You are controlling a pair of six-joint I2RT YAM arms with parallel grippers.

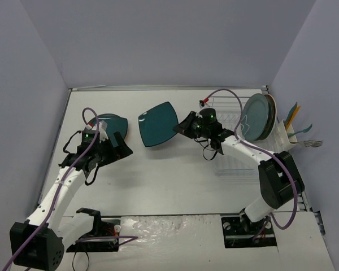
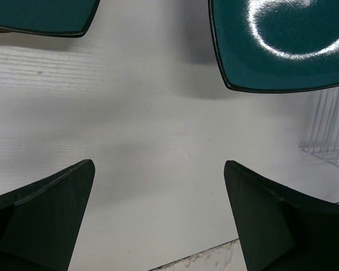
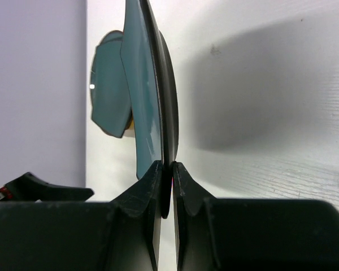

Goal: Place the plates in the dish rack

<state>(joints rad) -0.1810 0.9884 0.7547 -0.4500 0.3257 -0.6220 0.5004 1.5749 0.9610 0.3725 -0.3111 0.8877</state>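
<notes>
Here the dark square plate [image 1: 158, 124] was tilted above the table [image 1: 169, 186] between both arms, its rim pinched by the right gripper [image 1: 185, 125]. A round plate [image 1: 255, 117] stood in the rack [image 1: 229, 110]. The left gripper [image 1: 118, 149] was spread wide near another teal plate [image 1: 114, 123].

- right gripper [image 1: 185, 125] pinches the dark teal square plate [image 1: 158, 124] by its edge
- left gripper [image 1: 118, 148] sits beside a square teal plate [image 1: 115, 121]
- grey-green plate [image 1: 259, 117] stands in the dish rack [image 1: 233, 162]

Standing plates [image 1: 259, 117] block rack [image 1: 230, 165] right (left free).
</notes>
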